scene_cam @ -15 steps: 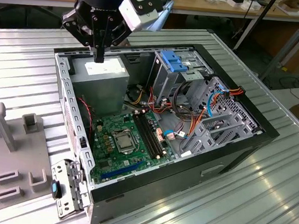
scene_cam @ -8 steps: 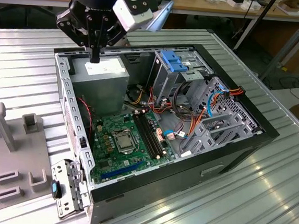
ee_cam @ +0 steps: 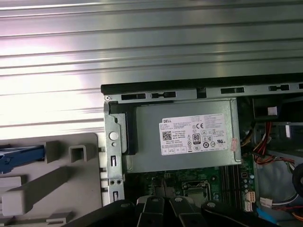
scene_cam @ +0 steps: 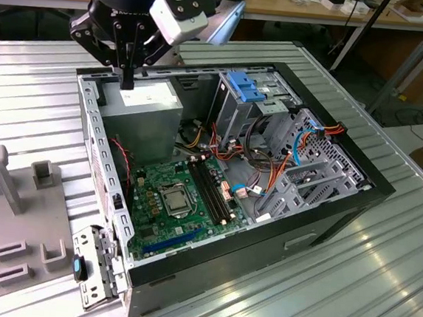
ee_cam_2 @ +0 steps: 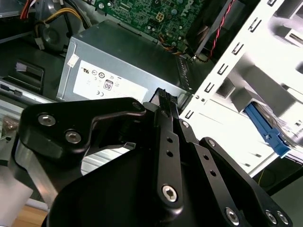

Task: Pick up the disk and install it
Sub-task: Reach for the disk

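Observation:
My gripper point(scene_cam: 127, 84) hangs shut and empty over the back corner of the open computer case point(scene_cam: 325, 213), just above the grey power-supply box point(scene_cam: 146, 104). In both wrist views its black fingers point(ee_cam_2: 163, 97) point(ee_cam: 163, 202) are pressed together with nothing between them. The disk shows by its bright blue rail point(ee_cam_2: 266, 131) lying on the pale fixture outside the case, well apart from the gripper. That blue rail point(ee_cam: 19, 156) also lies at the picture's edge in the first wrist view. The disk's silver face is washed out by glare.
Inside the case lie a green motherboard point(scene_cam: 171, 199), orange and blue cables point(scene_cam: 270, 171) and a metal drive cage with a fixed blue bracket point(scene_cam: 244, 86). A grey fixture with blocks point(scene_cam: 14, 208) stands at the exterior view's left on the ribbed metal table point(scene_cam: 378, 292).

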Robot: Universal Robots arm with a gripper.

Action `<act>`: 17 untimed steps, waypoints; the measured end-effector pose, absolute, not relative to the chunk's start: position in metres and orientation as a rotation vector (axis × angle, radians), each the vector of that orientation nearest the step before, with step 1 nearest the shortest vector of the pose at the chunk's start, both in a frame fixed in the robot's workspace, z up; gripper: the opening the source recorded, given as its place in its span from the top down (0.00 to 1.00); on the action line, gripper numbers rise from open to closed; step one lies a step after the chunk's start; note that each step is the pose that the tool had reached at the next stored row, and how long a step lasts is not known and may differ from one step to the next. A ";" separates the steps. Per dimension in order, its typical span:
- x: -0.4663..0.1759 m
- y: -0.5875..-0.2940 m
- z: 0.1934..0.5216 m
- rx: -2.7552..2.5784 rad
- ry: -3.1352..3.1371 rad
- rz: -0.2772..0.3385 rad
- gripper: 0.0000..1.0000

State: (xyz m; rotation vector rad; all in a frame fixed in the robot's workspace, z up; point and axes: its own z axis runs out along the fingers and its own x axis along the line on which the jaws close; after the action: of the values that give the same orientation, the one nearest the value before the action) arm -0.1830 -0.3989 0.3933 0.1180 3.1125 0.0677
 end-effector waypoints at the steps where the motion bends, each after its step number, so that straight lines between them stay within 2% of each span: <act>1: -0.184 -0.399 0.393 0.118 3.112 0.068 0.89; 17: -0.204 -0.399 0.393 0.118 3.113 0.068 0.89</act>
State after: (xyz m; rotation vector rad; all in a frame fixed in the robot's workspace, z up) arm -0.2045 -0.3989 0.3934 0.1181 3.1126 0.0675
